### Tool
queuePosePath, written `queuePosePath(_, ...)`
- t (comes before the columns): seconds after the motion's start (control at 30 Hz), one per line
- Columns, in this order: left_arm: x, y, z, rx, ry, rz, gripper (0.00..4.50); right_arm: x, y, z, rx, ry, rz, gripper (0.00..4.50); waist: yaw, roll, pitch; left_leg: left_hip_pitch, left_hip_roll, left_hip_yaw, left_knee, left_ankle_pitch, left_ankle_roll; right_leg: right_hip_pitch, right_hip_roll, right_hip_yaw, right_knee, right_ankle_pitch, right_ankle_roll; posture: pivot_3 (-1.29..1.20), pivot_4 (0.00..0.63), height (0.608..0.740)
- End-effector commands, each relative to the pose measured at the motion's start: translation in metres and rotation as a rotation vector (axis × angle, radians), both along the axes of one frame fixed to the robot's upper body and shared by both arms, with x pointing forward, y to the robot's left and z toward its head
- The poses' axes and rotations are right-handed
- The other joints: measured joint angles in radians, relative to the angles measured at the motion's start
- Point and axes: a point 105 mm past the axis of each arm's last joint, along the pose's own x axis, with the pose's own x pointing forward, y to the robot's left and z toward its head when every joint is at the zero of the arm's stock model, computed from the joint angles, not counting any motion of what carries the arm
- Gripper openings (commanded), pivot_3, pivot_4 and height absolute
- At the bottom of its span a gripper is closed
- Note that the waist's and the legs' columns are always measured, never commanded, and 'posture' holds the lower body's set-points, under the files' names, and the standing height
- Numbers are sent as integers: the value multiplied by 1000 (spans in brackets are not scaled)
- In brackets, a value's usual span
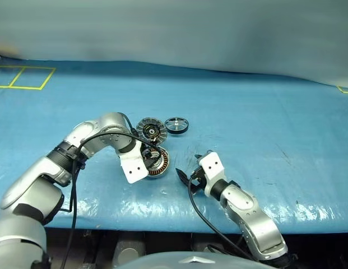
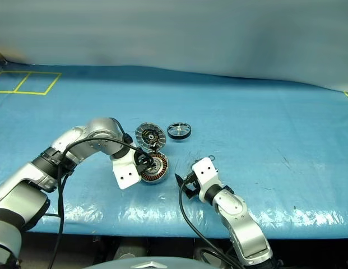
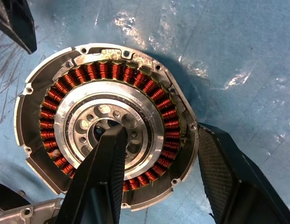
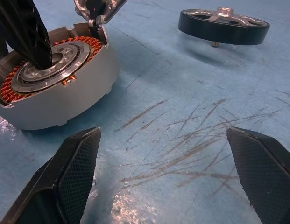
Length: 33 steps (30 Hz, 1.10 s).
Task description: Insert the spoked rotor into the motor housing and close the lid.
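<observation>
Covering the bench is a blue sheet [image 1: 263, 112], scuffed and glossy, yellow tape squares [image 1: 25, 77] at 10 o'clock, grey wall behind. Left gripper [image 3: 156, 175] points down at the motor housing [image 1: 157, 161] mid-sheet: one finger [image 3: 100, 179] inside the silver centre, the other outside the rim, straddling the wall. Lid [image 1: 151, 130] lies open, fins up, touching the housing at 12 o'clock. Spoked rotor [image 1: 176, 125] sits apart at 1 o'clock of the housing. Right gripper [image 4: 163, 163] at 3 o'clock, spread wide, empty. Right wrist view shows the housing's plain grey side; left wrist view shows the copper windings top-down.
</observation>
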Motion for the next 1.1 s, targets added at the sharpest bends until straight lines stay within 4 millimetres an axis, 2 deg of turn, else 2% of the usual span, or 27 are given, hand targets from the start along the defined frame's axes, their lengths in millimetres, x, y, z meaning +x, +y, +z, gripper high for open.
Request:
queuePosePath(0.03,-2,3,-7,86,24,-16,1931,1,0,15,25,-61,-14,4500,-3,0,0,0,0,0,0,0,0,0,0,0,0,0,0,0,150,740)
queuePosePath(0.4,3,-28,4,-18,-32,-113,1931,1,-1,15,30,-63,-30,4500,8,1,-1,0,-1,-1,3,2,3,3,0,1,0,0,0,0,150,740)
queuePosePath(0.6,-1,-33,18,-57,-61,-168,3927,3,-1,15,26,-65,-28,4500,-1,2,0,-2,-1,-1,1,2,3,0,0,1,0,0,0,0,150,740)
queuePosePath(0.67,-2,-31,23,-48,-76,-187,4470,3,-1,15,26,-65,-25,4500,-5,2,1,-3,-1,-1,0,2,3,0,0,1,0,0,0,0,150,740)
queuePosePath(0.8,-7,-27,39,-53,-111,-205,4470,4,0,16,26,-65,-18,4500,-7,3,2,-3,-1,-2,-1,2,3,-1,0,1,0,0,0,0,150,740)
queuePosePath(0.97,-24,-34,68,-239,-77,-113,4470,3,-2,16,22,-63,-15,4500,-8,3,2,-2,-1,-2,0,2,3,0,1,1,0,0,0,0,150,740)
queuePosePath(1.03,-27,-32,76,-332,-49,-22,4470,3,-4,16,18,-63,-16,4500,-9,4,3,-2,-1,-2,0,2,3,0,1,1,0,0,0,0,150,740)
queuePosePath(1.1,-31,-32,84,-528,64,183,4470,2,-7,17,12,-63,-18,4500,-12,5,3,-2,-1,-2,0,2,3,0,1,1,1,0,0,0,150,740)
